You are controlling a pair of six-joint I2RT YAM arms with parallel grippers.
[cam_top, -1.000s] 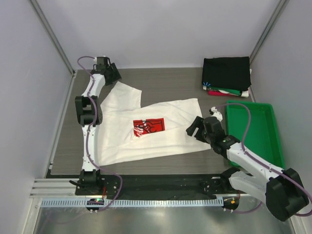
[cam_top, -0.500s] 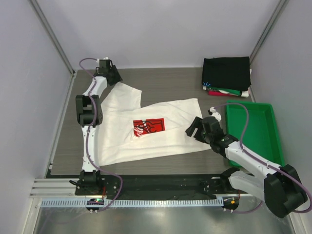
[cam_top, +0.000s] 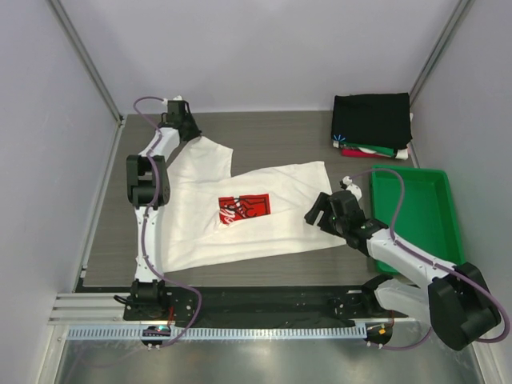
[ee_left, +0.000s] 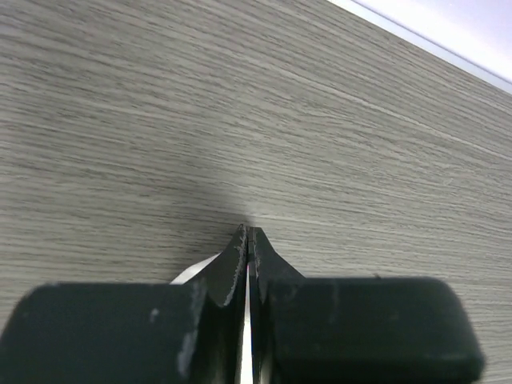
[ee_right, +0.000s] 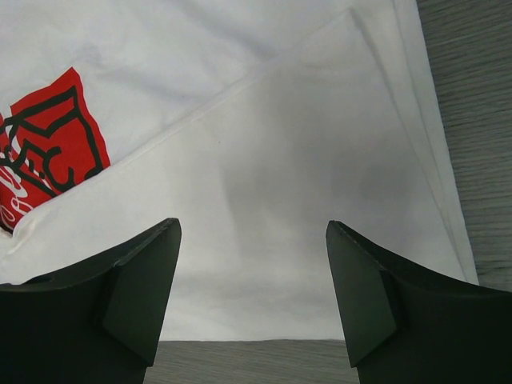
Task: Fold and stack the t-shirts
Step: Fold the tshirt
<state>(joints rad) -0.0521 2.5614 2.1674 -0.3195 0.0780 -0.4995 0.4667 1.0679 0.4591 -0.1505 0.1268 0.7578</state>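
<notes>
- One stack [cam_top: 372,118] of folded shirts is seen at the far right corner of the desk [cam_top: 280,140], black on top with green, red and white edges showing beneath it; that part of the task is judged done.
- A white tee [cam_top: 200,224] is spread across the middle and left of the desk, its red print [cam_top: 244,208] facing up; it is not yet folded into a compact shape and not yet stacked.
- In the right wrist view a layer with a slanted edge is seen lying over the tee's body, so at most a first fold is judged made.
- The left pincer [cam_top: 186,126] is clenched on a thin edge of the tee at the far left; a sliver of white cloth is seen between its closed jaws in the left wrist view.
- The right pincer [cam_top: 314,214] is released, its jaws wide apart, low over the tee's right end, with nothing held.
- Left to do, by judgement: the remaining folds, then the carry to the stack.
- A green tray [cam_top: 416,216] is set at the right, just beside the right arm.
- The desk is grey wood-grain; pale walls [cam_top: 264,48] and slanted metal posts [cam_top: 84,60] enclose it, and a rail [cam_top: 240,332] runs along the near edge.
</notes>
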